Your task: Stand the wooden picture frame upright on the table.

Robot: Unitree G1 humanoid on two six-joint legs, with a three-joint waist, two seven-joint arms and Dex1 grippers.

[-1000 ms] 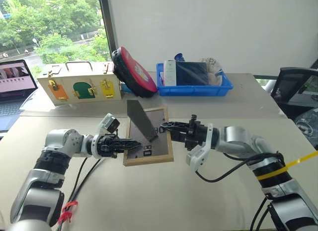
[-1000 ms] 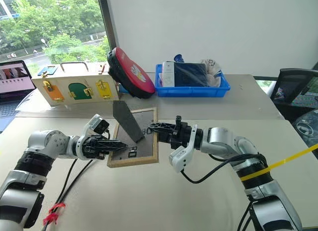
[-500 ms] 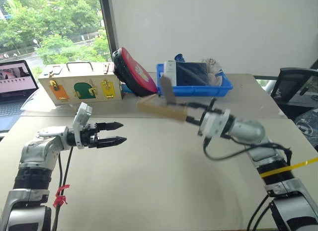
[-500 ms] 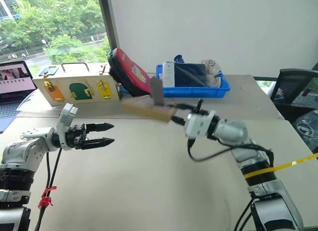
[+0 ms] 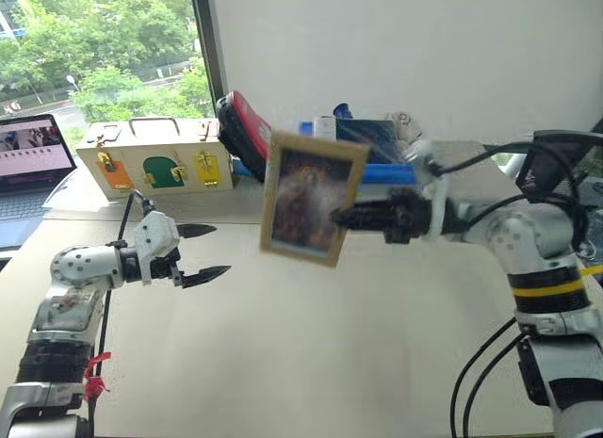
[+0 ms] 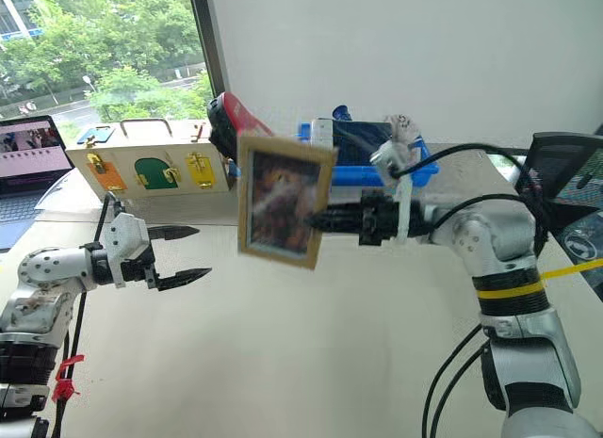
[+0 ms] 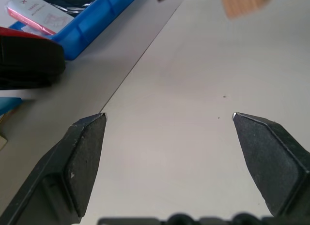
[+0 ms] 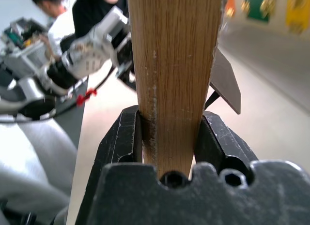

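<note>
One wooden picture frame (image 5: 311,198) now upright, airborne, in right claw (image 5: 347,215).

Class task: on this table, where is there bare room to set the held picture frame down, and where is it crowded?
Bare table: the wide near stretch below the wooden picture frame, between the open left gripper and the right gripper. Crowded: the far edge, with latch box, red case, blue tray.

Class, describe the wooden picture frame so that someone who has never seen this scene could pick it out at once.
Start at the beige table and look above its middle. There the right gripper holds the frame by one edge, off the table, picture side facing the camera. It is the only light-wood rectangle with a brownish picture; the cream box behind has coloured latches.
</note>
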